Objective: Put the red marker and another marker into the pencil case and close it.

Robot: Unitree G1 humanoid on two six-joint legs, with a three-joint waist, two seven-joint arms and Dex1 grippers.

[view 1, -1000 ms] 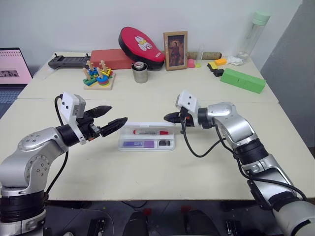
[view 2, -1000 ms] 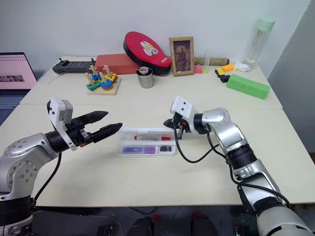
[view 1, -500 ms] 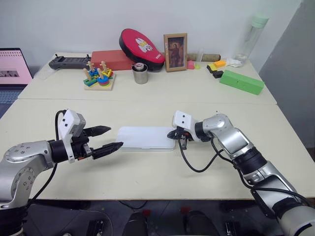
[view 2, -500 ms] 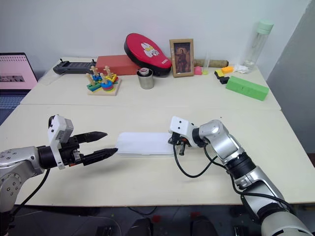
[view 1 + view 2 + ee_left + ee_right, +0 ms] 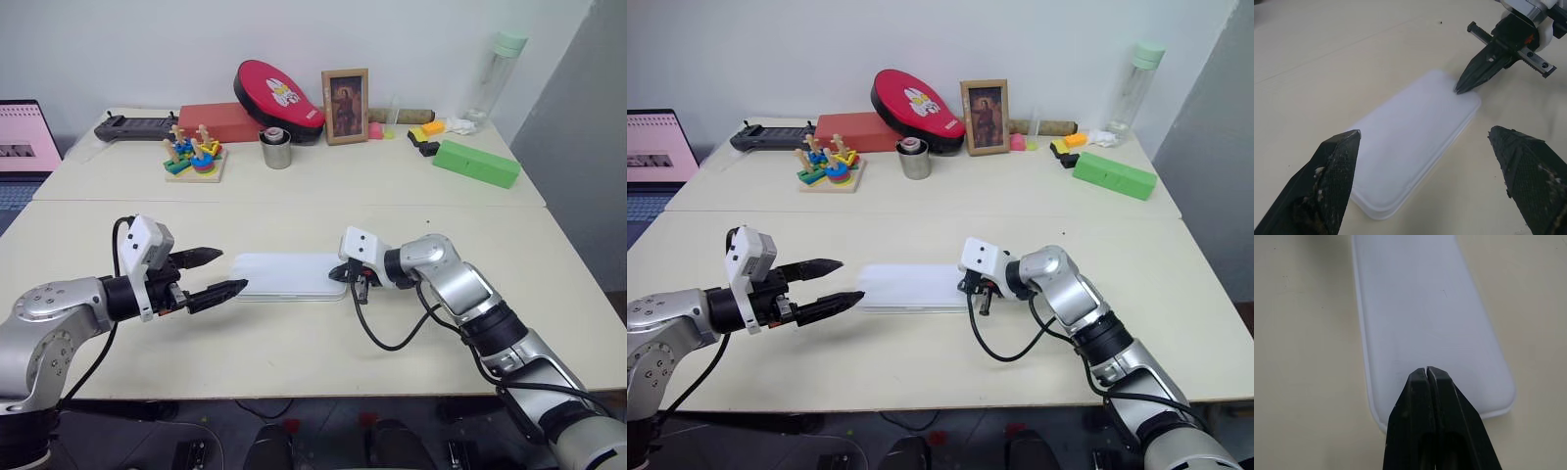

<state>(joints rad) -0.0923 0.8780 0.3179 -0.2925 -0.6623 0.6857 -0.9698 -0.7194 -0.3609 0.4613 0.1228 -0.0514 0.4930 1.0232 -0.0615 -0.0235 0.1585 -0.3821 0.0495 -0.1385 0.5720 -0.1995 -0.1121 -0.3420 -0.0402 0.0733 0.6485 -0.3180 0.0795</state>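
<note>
The pencil case (image 5: 289, 275) lies flat and closed on the table (image 5: 294, 333), lengthwise between the two hands, so neither marker can be seen. The right hand (image 5: 1427, 373) has its two fingers pressed together, holding nothing, and their joined tip rests on the lid at the end of the case nearest it. The left hand (image 5: 219, 274) hovers just off the case's opposite end with its fingers (image 5: 1327, 186) spread wide and empty, one to either side of that end and not touching it.

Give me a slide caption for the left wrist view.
Shut right gripper presses the closed white plastic pencil case between the open left gripper's black fingers.
</note>
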